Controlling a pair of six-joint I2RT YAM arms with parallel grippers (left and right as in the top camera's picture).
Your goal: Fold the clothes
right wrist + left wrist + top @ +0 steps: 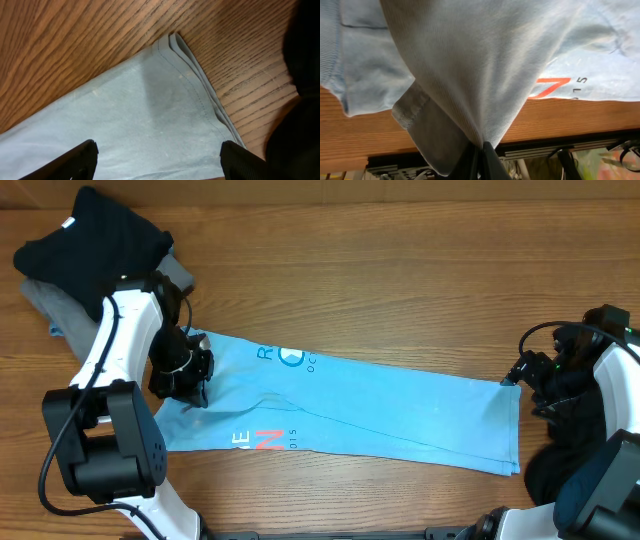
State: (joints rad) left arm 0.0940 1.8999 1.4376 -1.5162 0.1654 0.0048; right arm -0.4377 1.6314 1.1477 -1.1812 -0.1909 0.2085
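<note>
The wooden table (400, 260) is stretching under everything, and the light sky-blue T-shirt (400, 405) is lying across its middle as a long folded strip, running from my left side down toward my right. At the far left corner a black garment (95, 230) is sitting bunched on top of a gray garment (45, 300), both apart from the blue strip. More black cloth (560, 465) is lying at the right edge beneath my right arm. My left gripper (185, 372) is working at the strip's left end, its jaws pinching together on a fold of the blue fabric; from my left wrist the cloth is draping up and away from that pinch. My right gripper (515, 372) is hovering at the strip's far right corner with its jaws spread wide and nothing between them; from my right wrist the doubled hem corner (172, 42) is lying flat on the wood just ahead of the fingers (75, 160). The red letter N (268, 442) is showing near the strip's left front edge.
</note>
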